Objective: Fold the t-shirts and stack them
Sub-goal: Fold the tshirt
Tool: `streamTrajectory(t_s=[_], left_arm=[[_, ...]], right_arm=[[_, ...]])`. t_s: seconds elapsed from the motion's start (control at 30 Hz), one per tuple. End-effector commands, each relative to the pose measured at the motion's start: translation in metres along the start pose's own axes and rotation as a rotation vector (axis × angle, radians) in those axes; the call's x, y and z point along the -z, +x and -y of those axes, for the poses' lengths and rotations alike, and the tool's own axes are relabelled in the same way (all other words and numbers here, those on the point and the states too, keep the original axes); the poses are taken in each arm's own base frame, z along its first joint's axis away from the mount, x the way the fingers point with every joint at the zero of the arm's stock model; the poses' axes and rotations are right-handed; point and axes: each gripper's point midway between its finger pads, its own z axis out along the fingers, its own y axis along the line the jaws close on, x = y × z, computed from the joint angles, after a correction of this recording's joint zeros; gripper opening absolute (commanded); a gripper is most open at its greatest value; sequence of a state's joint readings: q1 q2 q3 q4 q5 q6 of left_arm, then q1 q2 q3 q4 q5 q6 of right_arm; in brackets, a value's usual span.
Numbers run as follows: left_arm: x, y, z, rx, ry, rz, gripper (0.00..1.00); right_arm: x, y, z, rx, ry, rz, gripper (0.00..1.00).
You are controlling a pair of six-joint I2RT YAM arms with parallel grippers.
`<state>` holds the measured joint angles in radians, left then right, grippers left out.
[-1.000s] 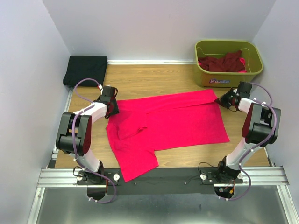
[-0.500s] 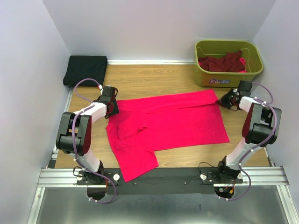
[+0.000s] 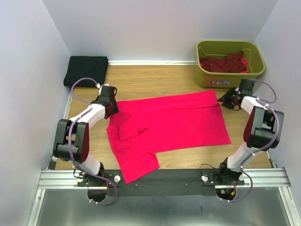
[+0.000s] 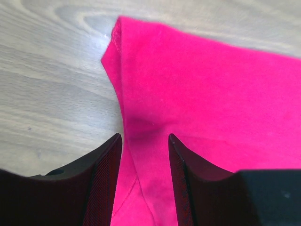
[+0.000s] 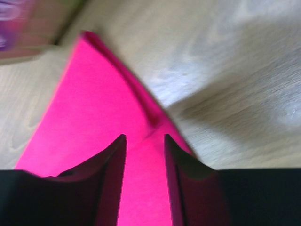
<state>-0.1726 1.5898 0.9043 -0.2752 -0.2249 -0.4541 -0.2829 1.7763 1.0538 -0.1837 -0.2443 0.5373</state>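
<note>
Top external: tub (image 3: pixel 209 77) holds maroon t-shirts (image 3: pixel 228 62); left pincer (image 4: pixel 144 137), right pincer (image 5: pixel 144 137) spread over pink t-shirt (image 3: pixel 174 122)

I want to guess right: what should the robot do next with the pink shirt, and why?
Probably lift both hands away. The left hand and right hand are open at the far corners of the pink shirt, which lies on the table with its far side already folded over.

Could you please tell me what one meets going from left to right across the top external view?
black shirt → left gripper → pink shirt → tub
</note>
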Motion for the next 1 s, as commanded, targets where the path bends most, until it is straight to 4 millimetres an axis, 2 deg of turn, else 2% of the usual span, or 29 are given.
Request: streamTrajectory(t_s=[0.0,0.1,0.17,0.2,0.27,0.3,0.37,0.5,0.73,0.83,0.9,0.97], left_arm=[[0.025,-0.033,0.011,0.057,0.031,0.103,0.52],[0.025,-0.032,0.020,0.060,0.058,0.094,0.52],[0.018,-0.028,0.023,0.050,0.061,0.075,0.52],[0.013,-0.027,0.025,0.045,0.056,0.065,0.52],[0.007,-0.027,0.026,0.036,0.054,0.055,0.52],[0.004,-0.029,0.028,0.034,0.055,0.057,0.52],[-0.005,-0.025,0.027,0.024,0.040,0.039,0.52],[-0.021,-0.020,0.027,0.011,0.014,0.007,0.52],[-0.044,-0.015,0.030,-0.012,-0.010,-0.045,0.52],[-0.051,-0.020,0.036,-0.012,-0.003,-0.051,0.52],[-0.053,-0.030,0.041,-0.010,-0.001,-0.039,0.52],[-0.063,-0.031,0.042,-0.018,-0.013,-0.052,0.52]], right_arm=[[0.027,-0.010,-0.038,0.104,-0.036,0.091,0.48],[0.028,0.011,-0.071,0.175,-0.097,0.064,0.48],[0.027,0.022,-0.090,0.216,-0.136,0.053,0.48],[0.023,0.036,-0.104,0.245,-0.171,0.021,0.48],[0.016,0.046,-0.118,0.264,-0.205,-0.005,0.48],[0.013,0.058,-0.128,0.283,-0.224,-0.027,0.47],[0.003,0.066,-0.131,0.297,-0.223,-0.043,0.47],[-0.021,0.078,-0.118,0.270,-0.169,-0.073,0.47],[-0.047,0.088,-0.092,0.244,-0.076,-0.086,0.47],[-0.056,0.087,-0.083,0.242,-0.036,-0.077,0.47],[-0.059,0.086,-0.079,0.244,-0.018,-0.070,0.48],[-0.063,0.081,-0.074,0.243,0.011,-0.049,0.47]])
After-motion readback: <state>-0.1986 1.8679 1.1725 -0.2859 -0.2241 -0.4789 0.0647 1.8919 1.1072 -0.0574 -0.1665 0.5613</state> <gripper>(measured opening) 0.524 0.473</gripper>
